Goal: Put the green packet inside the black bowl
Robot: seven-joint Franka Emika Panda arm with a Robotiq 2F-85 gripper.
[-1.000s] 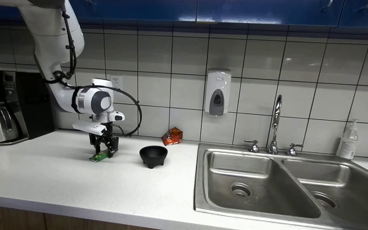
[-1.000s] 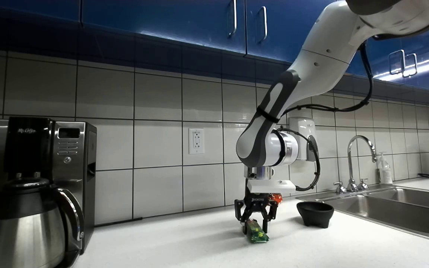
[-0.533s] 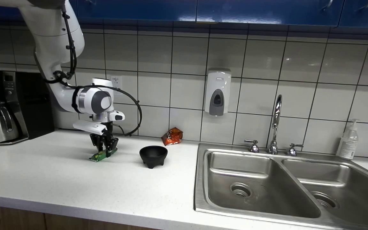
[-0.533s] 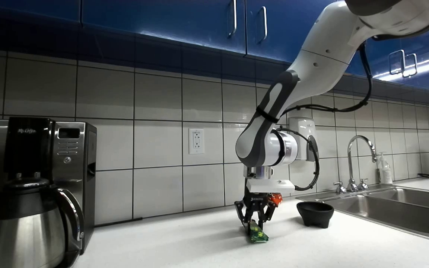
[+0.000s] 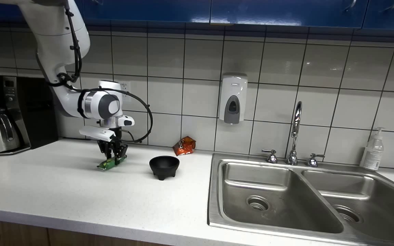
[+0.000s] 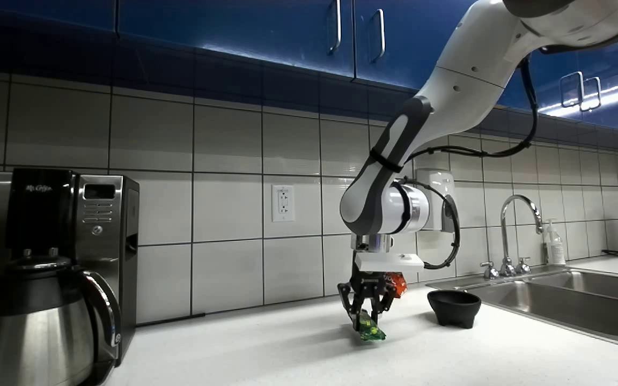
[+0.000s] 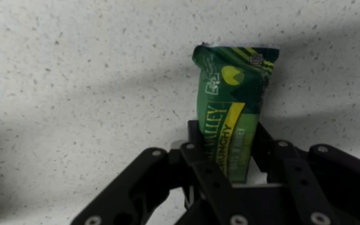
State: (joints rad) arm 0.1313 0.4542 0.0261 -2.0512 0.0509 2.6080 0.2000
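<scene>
The green packet (image 7: 230,84) is gripped across its middle by my gripper (image 7: 227,134), with one black finger pressed against each long side. In both exterior views the packet (image 5: 105,165) appears just off the white counter, its near end sticking out beyond the fingers. Part of it is hidden behind the gripper (image 6: 366,321). The black bowl (image 5: 164,166), on short legs, stands upright to the right of the gripper in both exterior views; no packet shows in the bowl (image 6: 454,308), though its inside is only partly seen.
A red-orange bag (image 5: 184,146) leans by the tiled wall behind the bowl. Beyond the bowl lies the steel double sink (image 5: 214,191) with its faucet (image 5: 296,126). A coffee maker (image 6: 108,225) with a steel carafe stands at the left end of the counter.
The fingers have closed in on the green packet from a wider stance. Gripper and packet have then risen slightly together. Bowl and red-orange bag have stayed where they were.
</scene>
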